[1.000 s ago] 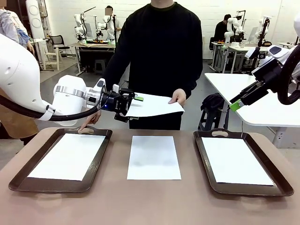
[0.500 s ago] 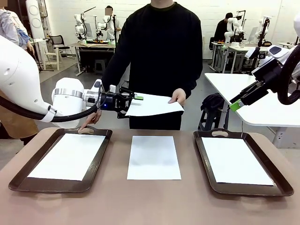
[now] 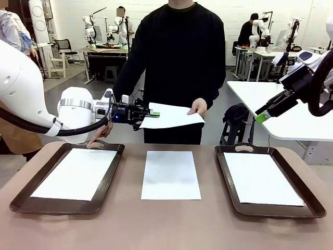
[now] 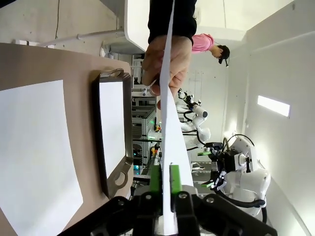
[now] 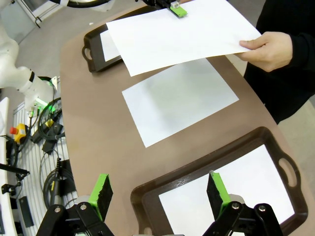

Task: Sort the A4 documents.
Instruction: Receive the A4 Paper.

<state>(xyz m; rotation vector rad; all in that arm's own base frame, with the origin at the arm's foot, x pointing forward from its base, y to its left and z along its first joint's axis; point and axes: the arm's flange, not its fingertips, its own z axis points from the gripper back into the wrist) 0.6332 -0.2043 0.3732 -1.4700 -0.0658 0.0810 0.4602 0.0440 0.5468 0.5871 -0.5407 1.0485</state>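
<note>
Left gripper (image 3: 154, 111) is pinching the raised sheet (image 3: 174, 115) by its 9 o'clock edge. Green pads (image 4: 155, 177) are squeezing nearly together w/ just the paper between them, and the wrist cam is seeing the sheet edge-on, running straight up from the jaws. Person's hand (image 3: 197, 107) is gripping the same sheet at its 3 o'clock corner, so it's hanging in the air btw the two, above the far edge of the table (image 3: 166, 224). Person's other hand (image 3: 99, 136) is resting on the handle of the left tray (image 3: 15, 203).

Right gripper (image 3: 261, 117) is hovering up at approx 12 o'clock of the right tray (image 3: 226, 177), jaws standing wide apart, gripping nothing, well apart from any paper.

Rest of the docs: middle sheet (image 3: 170, 174) is lying flat on the bare tabletop, dead centre. Left tray is sitting at its 9 o'clock w/ the left-tray sheet (image 3: 75, 173) lying flat inside. Right tray is sitting at its 3 o'clock w/ the right-tray sheet (image 3: 260, 177) doing the same.
</note>
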